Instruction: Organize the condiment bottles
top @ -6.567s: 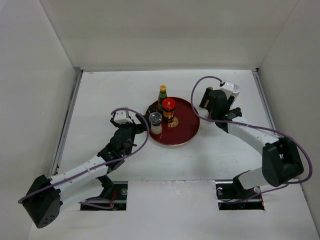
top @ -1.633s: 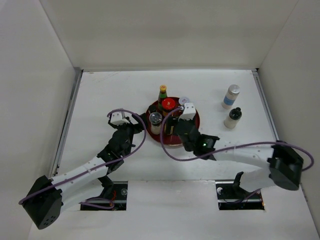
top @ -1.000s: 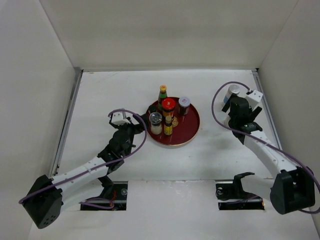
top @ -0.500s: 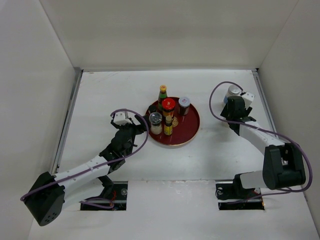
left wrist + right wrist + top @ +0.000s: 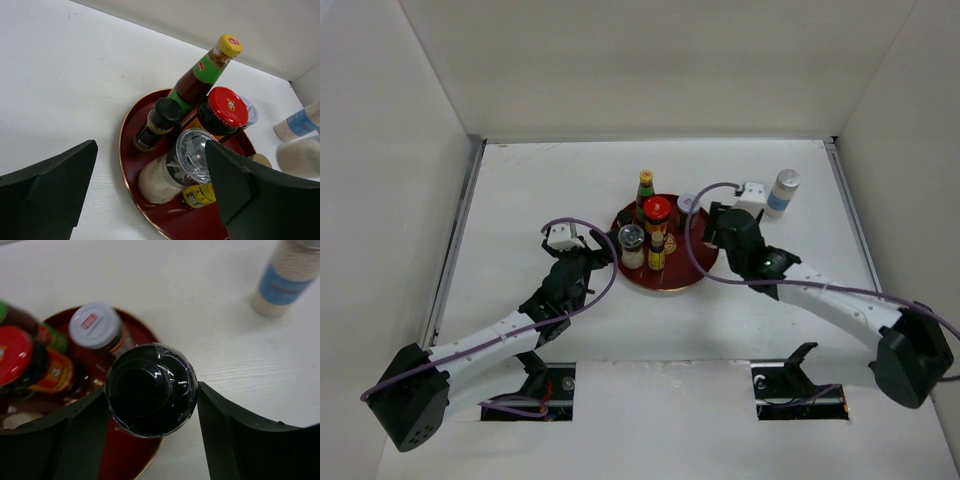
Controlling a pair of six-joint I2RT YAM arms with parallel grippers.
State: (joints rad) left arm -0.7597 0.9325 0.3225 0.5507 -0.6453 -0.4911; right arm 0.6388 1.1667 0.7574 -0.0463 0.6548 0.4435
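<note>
Crowded red tray (image 5: 667,283), open table (image 5: 520,200) around it.
Shaker (image 5: 632,243), slim amber bottle (image 5: 657,250), red-lidded jar (image 5: 657,212), green bottle (image 5: 645,185) and grey-lidded jar (image 5: 688,203) fill its left and far rim; its near right part lies bare under the right arm (image 5: 800,285). The tall white bottle (image 5: 782,192) stands by the table's far right corner.

White tabletop (image 5: 540,180); round tray (image 5: 126,165), deep red with a thin gold rim. The sauce bottle (image 5: 200,75) has dark contents, a green label and a yellow cap. The red-lidded jar (image 5: 227,106) is dark-bodied; the grey-lidded jar (image 5: 95,326) bears a small red mark on top. The shaker (image 5: 175,167) is clear with white contents and a silvery top. The black-capped bottle (image 5: 151,389) shows a glossy cap. The tall bottle (image 5: 285,275) is white with a blue band.
</note>
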